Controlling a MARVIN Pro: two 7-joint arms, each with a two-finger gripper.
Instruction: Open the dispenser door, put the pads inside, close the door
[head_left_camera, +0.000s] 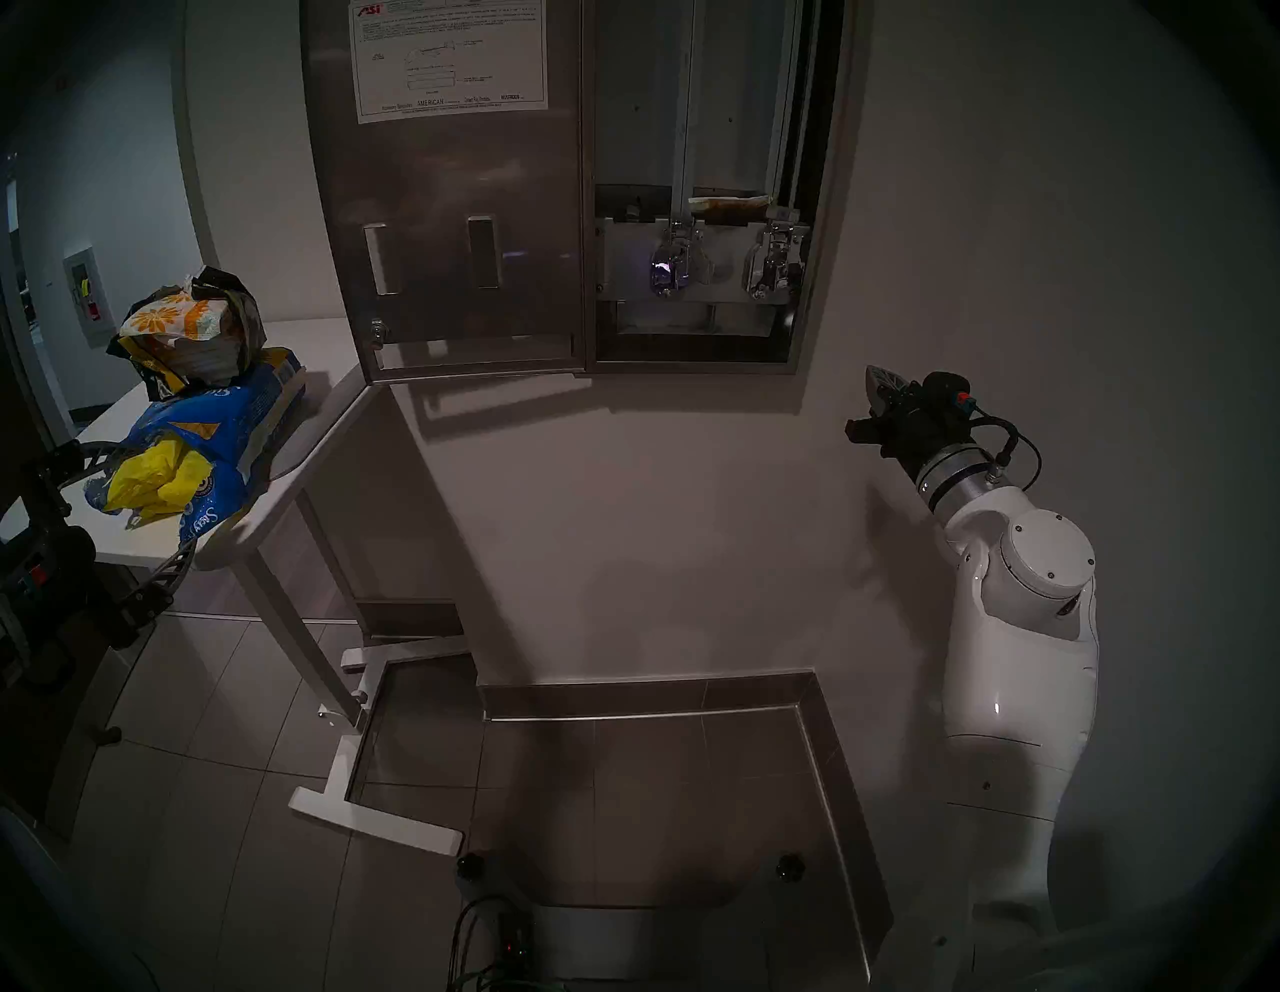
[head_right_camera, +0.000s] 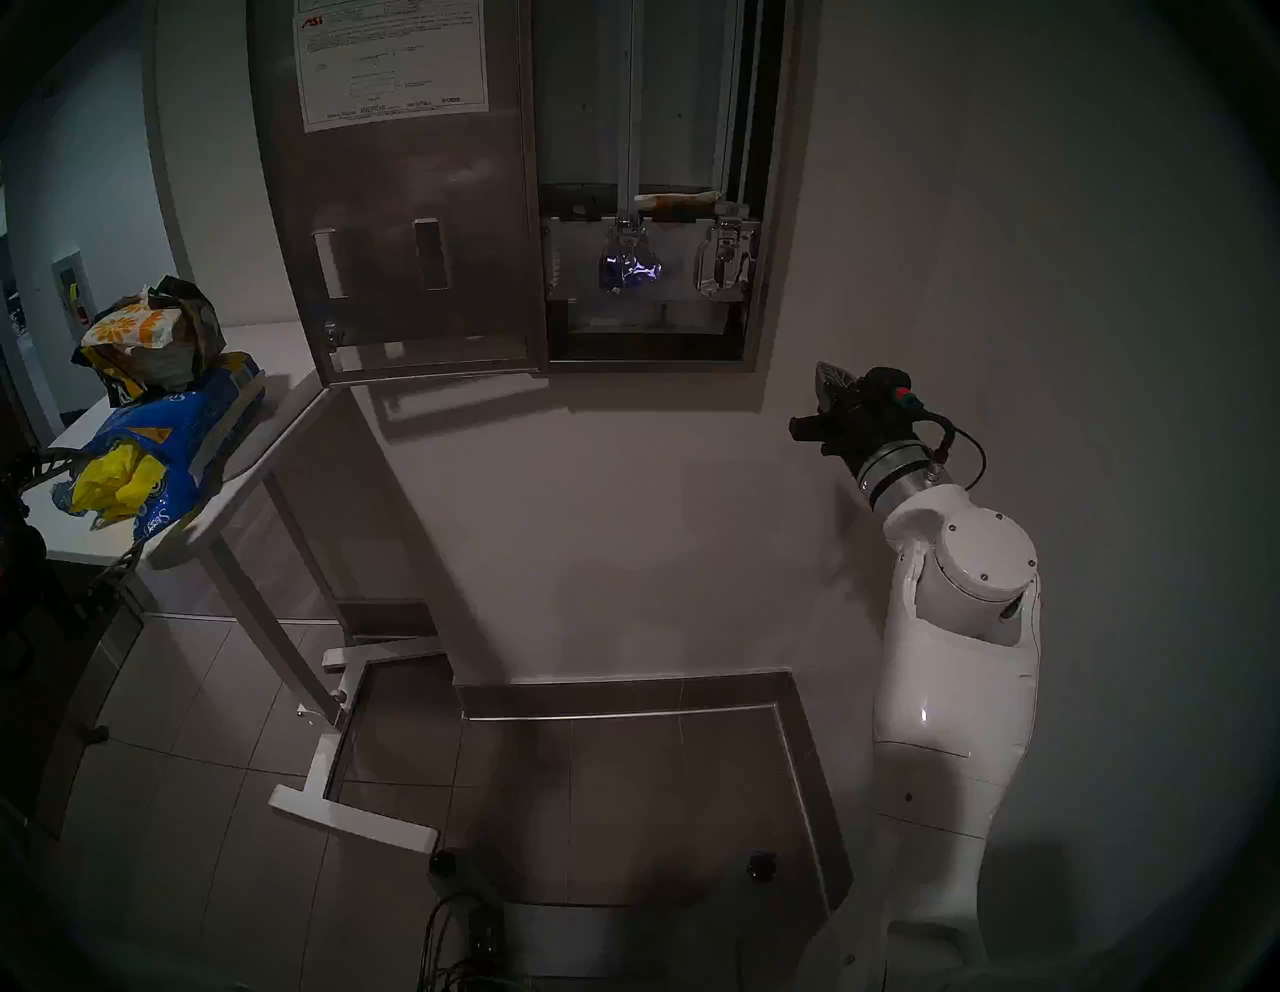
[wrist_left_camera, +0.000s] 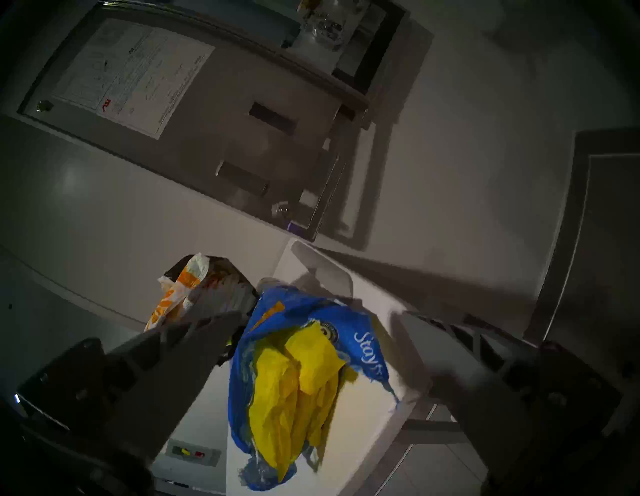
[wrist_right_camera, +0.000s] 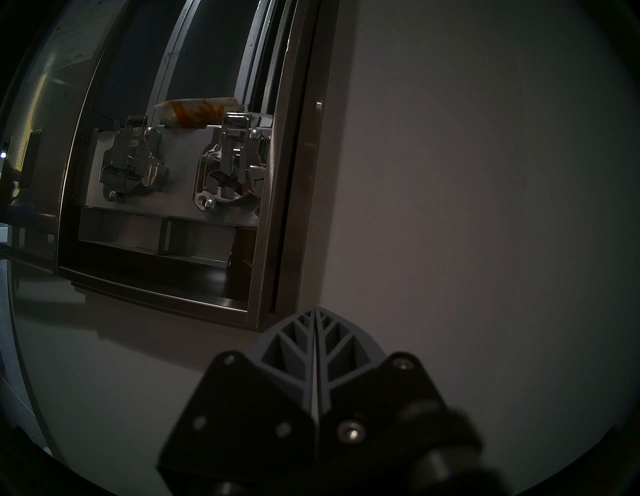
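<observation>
The dispenser door (head_left_camera: 443, 228) (wrist_left_camera: 194, 114) stands swung open to the left, its white instruction sheet facing me. Inside the dispenser (head_left_camera: 637, 104) (wrist_right_camera: 287, 173) one flowered pad (head_left_camera: 727, 205) (wrist_right_camera: 197, 111) lies in the right chute above the right chrome lever. On the table (head_left_camera: 325, 360), yellow pads (head_left_camera: 156, 478) (wrist_left_camera: 294, 391) spill from a torn blue bag (head_left_camera: 221, 415). Orange-flowered pads (head_left_camera: 173, 320) (wrist_left_camera: 173, 298) sit in a dark wrapper behind it. My left gripper (wrist_left_camera: 311, 315) is open, one finger on each side of the blue bag's mouth. My right gripper (head_left_camera: 878, 377) (wrist_right_camera: 316, 310) is shut and empty, by the wall below the dispenser's right corner.
The white table's leg and foot frame (head_left_camera: 360, 762) stand on the tiled floor under the open door. A dark baseboard ledge (head_left_camera: 644, 693) runs along the wall. A small wall box (head_left_camera: 86, 298) hangs far left. Bare wall lies right of the dispenser.
</observation>
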